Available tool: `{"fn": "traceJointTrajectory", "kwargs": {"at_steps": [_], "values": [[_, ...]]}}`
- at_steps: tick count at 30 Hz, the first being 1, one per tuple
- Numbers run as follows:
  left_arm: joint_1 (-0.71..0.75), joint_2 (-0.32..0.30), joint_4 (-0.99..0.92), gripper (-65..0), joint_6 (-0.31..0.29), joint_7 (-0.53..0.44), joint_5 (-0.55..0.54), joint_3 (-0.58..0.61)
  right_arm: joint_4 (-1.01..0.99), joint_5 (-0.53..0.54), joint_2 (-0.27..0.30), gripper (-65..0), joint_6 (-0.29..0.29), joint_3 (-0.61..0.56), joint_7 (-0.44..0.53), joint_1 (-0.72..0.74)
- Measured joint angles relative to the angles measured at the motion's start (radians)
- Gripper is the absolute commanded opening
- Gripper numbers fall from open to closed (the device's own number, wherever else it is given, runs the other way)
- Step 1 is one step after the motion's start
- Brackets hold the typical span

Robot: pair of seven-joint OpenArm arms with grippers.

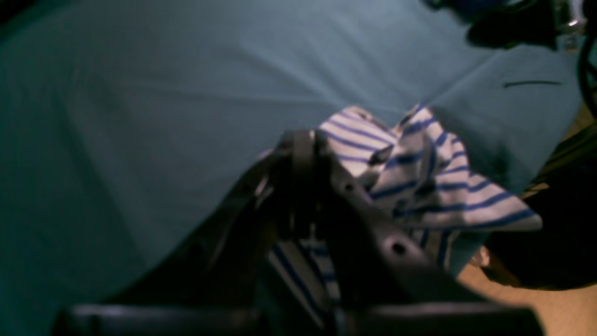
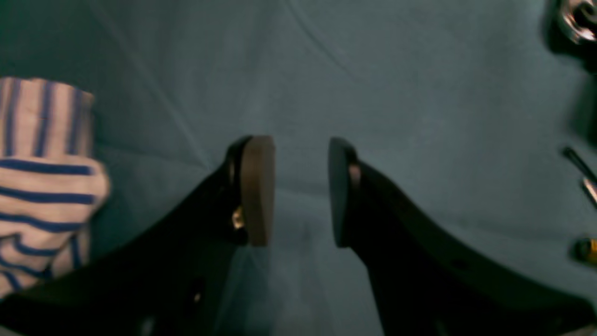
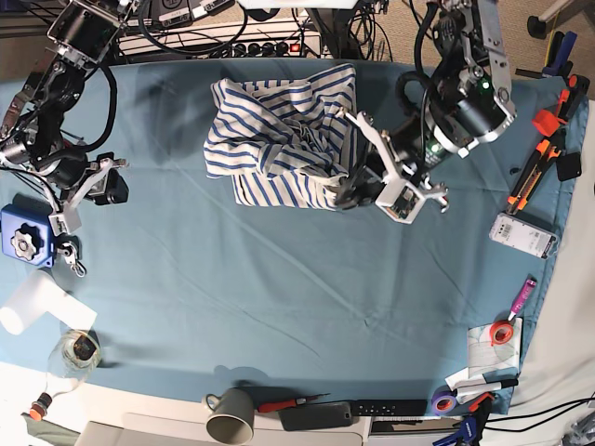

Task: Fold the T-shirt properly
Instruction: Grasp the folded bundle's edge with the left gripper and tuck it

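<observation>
The striped T-shirt (image 3: pixel 270 153) lies bunched and twisted at twelve o'clock on the blue table cloth (image 3: pixel 279 288), as the base view has it, with the left gripper (image 3: pixel 348 190) closed up tight at its four-o'clock edge, though I can't tell from here whether any fabric is pinched. Out past its nine-o'clock side the right gripper (image 2: pixel 302 191) stands apart, spread and empty, so I'd worry that a one-sided tug would skew the heap, or that folding over those crumples would trap a sleeve inside.
</observation>
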Motion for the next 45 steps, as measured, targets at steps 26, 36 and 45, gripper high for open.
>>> {"fn": "traceJointTrajectory", "kwargs": {"at_steps": [26,36,45], "values": [[-0.109,-0.015,-0.214,-65.0,0.153,0.164,0.479,0.534,0.000,0.148,-0.001,-45.4,-0.002,-0.002,0.026,-0.064],[-0.080,-0.063,-0.211,-65.0,0.212,0.183,0.549,0.500,-0.001,0.221,0.000,-57.9,0.035,-0.198,0.029,-0.067],[-0.075,-0.063,-0.208,-65.0,0.212,0.193,0.546,0.499,-0.001,0.220,0.000,-65.0,0.035,-0.435,0.051,-0.066]]}}
